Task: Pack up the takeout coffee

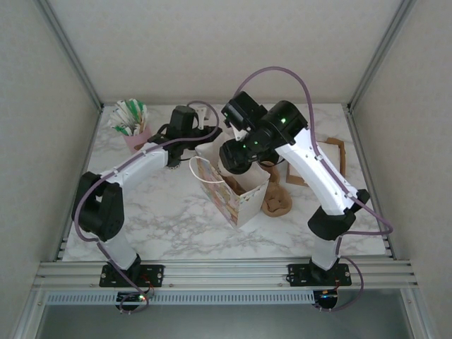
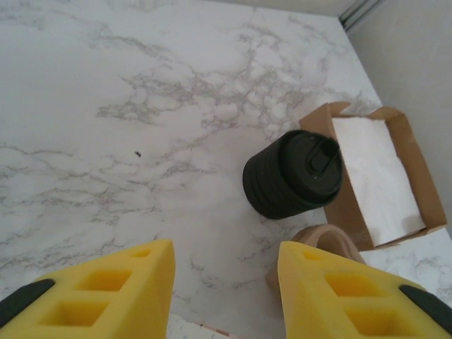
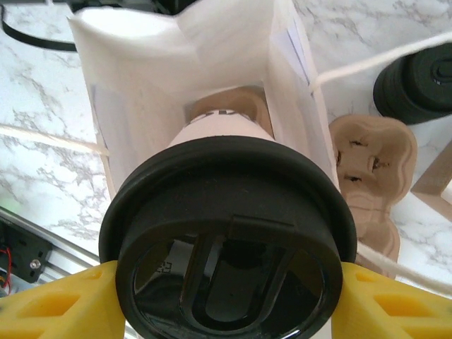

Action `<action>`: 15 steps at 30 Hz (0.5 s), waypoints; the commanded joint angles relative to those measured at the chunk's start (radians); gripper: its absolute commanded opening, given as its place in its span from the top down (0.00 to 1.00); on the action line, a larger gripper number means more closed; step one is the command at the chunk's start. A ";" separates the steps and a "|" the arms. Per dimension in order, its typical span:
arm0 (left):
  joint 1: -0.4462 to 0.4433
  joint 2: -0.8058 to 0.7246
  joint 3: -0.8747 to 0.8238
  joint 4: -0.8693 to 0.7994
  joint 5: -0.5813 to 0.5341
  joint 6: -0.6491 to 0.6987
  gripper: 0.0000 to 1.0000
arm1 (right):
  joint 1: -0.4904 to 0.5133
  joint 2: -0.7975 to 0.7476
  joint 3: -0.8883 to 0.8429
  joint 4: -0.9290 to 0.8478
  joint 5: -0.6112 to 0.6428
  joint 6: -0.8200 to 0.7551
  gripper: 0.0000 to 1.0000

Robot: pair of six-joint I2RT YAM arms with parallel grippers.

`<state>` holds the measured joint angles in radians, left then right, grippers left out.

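Observation:
The takeout coffee (image 3: 226, 240), a pale cup with a black lid, hangs tilted over the open mouth of the white paper bag (image 3: 141, 92). My right gripper (image 3: 226, 296) is shut on it, one yellow finger against each side of the lid. From above, the right gripper (image 1: 236, 159) sits over the bag (image 1: 244, 198) and hides the cup. A brown cup carrier (image 3: 226, 106) lies at the bottom of the bag. My left gripper (image 2: 224, 258) is open with nothing between its fingers, and in the top view the left gripper (image 1: 205, 138) is at the bag's far left rim.
A black ribbed cylinder (image 2: 293, 173) stands on the marble beside a brown tray (image 2: 406, 152) lined with white napkins. A second cup carrier (image 1: 277, 201) lies right of the bag. A pink cup of sachets (image 1: 131, 123) stands at the back left.

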<state>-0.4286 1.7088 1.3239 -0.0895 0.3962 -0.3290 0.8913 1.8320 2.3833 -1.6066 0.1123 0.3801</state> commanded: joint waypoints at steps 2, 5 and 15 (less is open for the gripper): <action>0.011 -0.066 0.042 -0.029 -0.057 -0.049 0.53 | 0.009 -0.039 -0.052 -0.192 0.013 0.026 0.34; 0.023 -0.098 0.047 -0.054 -0.088 -0.056 0.47 | 0.009 -0.043 -0.083 -0.191 0.008 0.023 0.34; 0.050 -0.293 -0.044 -0.095 -0.188 -0.072 0.39 | 0.007 -0.022 -0.126 -0.193 -0.020 0.011 0.35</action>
<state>-0.3840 1.4963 1.3098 -0.1612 0.2646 -0.3866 0.8913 1.8153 2.2730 -1.6066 0.1036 0.3885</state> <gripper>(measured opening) 0.610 0.656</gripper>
